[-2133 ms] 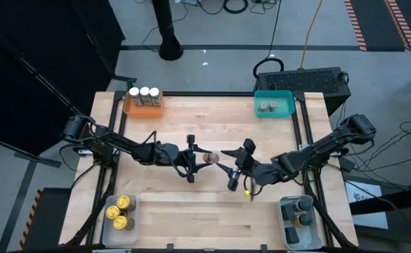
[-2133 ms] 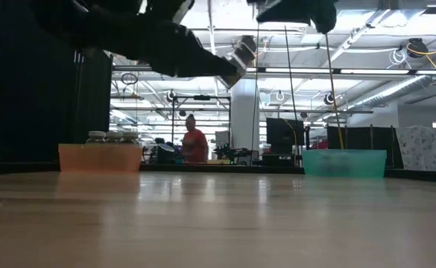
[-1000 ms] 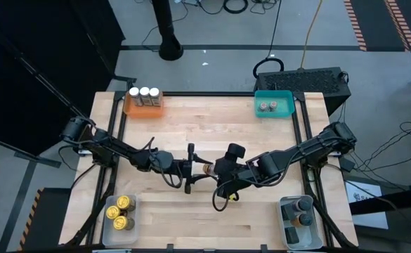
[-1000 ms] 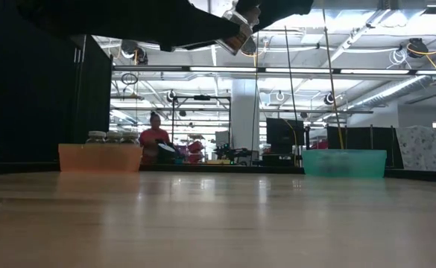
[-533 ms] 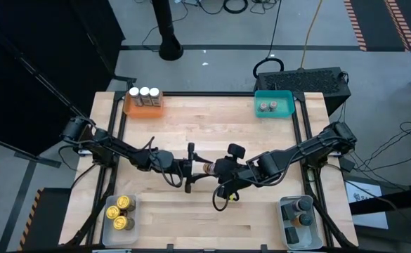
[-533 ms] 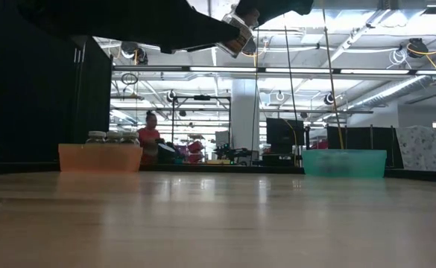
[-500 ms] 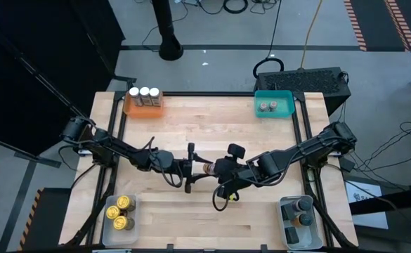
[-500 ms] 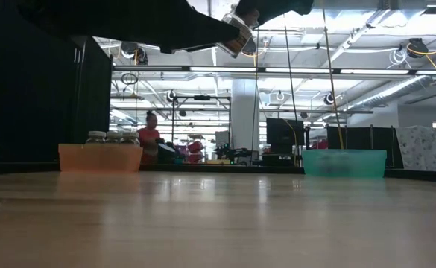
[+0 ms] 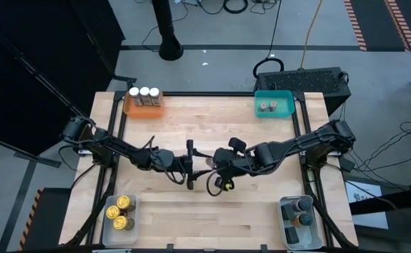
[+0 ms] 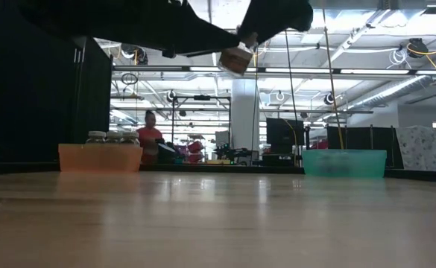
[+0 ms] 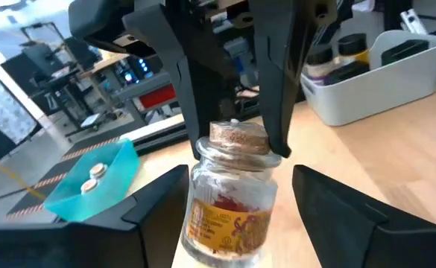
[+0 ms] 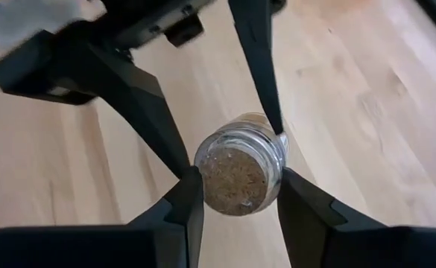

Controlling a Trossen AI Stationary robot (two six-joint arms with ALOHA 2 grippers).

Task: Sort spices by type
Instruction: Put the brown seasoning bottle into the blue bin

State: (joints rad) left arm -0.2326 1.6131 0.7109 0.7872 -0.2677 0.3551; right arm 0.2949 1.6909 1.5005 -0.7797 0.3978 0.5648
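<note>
One spice jar (image 11: 232, 201), clear glass with a cork lid and reddish-yellow contents, hangs in the air over the table's middle (image 9: 206, 164), high in the low view (image 10: 235, 59). My right gripper (image 9: 218, 166) is shut on its lid end. My left gripper (image 9: 190, 165) is open; its fingers (image 11: 158, 201) stand on either side of the jar's body, with a narrow gap showing on one side. The other jars stand in trays at the table's corners. My right gripper pinches the jar between its two fingers (image 12: 189, 201) at the neck just under the cork lid (image 11: 236, 135). The fingers come slanting down from the table's right side, along the jar's length. The jar is lifted clear of the table, lid end toward my right gripper.
An orange tray (image 9: 143, 105) at far left holds three white-topped jars. A teal tray (image 9: 284, 105) at far right holds two grey-lidded ones. A clear tray (image 9: 119, 226) at near left holds yellow jars, and a tray (image 9: 289, 232) at near right holds dark ones. A person (image 10: 150, 138) is far behind.
My right gripper has moved down and slightly toward the table's left edge, up to the jar's lid end. In the low view the jar now sits lower and less tilted than half a second ago.
</note>
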